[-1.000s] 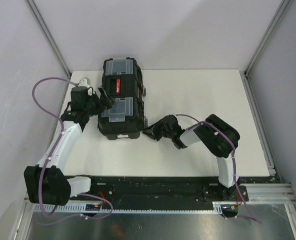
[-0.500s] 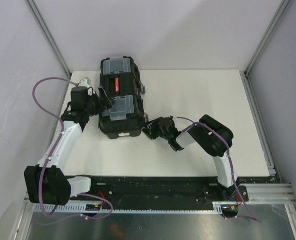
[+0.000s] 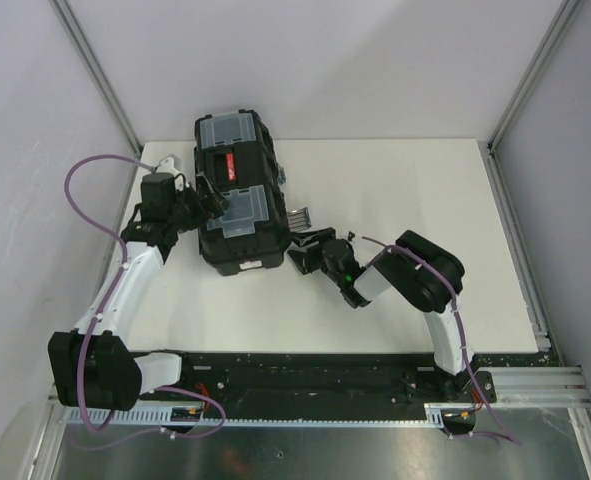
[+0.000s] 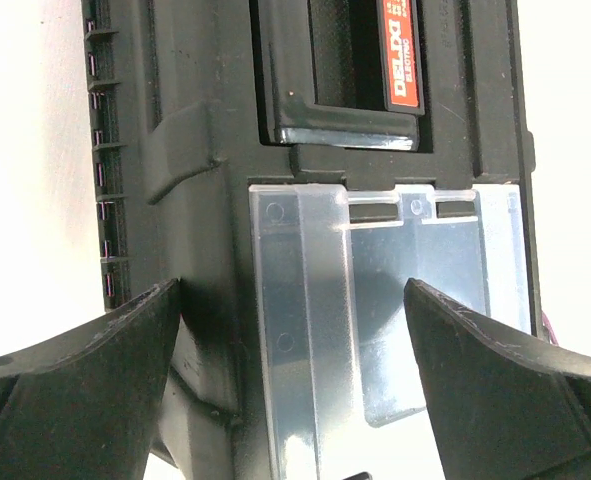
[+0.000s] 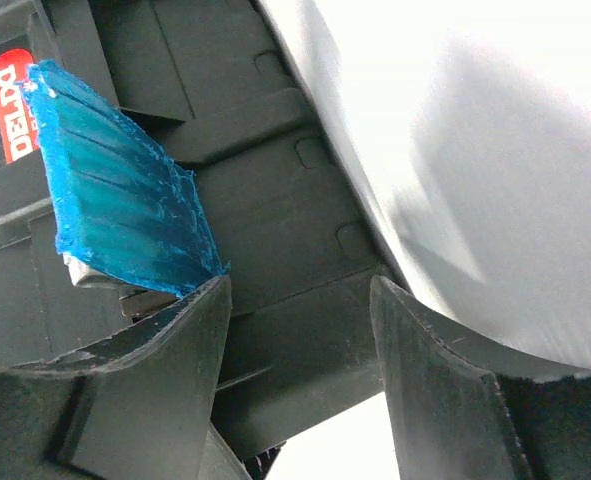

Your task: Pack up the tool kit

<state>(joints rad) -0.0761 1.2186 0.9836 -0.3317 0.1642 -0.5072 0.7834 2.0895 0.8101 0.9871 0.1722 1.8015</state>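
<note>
Since a second ago the toolbox (image 3: 237,190) has swung a little anticlockwise on the table (image 3: 405,190), its far end now closer to the back left corner. The right gripper (image 3: 301,250) has moved up beside the box's right flank, and its jaws have spread from nearly closed to well apart. A blue latch (image 3: 297,218) now sticks out from that flank, where none showed before

The toolbox lies lid up on the left half of the white table, its long axis running away from the arms and leaning leftward at the far end. Its handle (image 3: 231,167), marked in red, sits mid-lid between the two clear lid compartments (image 3: 243,208), one at the far end and one at the near end

The left gripper (image 3: 207,200) is released and spread wide at the box's left edge, level with the near compartment. In the wrist view one of its fingers (image 4: 85,390) stands outside the black side wall and the other is over the near clear compartment. Whether either touches the box I cannot tell

The right gripper is released too and grasps nothing. Its wrist view shows the blue latch (image 5: 125,190) swung out from the black wall. The latch's lower corner is just at the tip of one of the fingers (image 5: 145,390), the other finger stands apart from it, and bare wall shows in the gap between them
</note>
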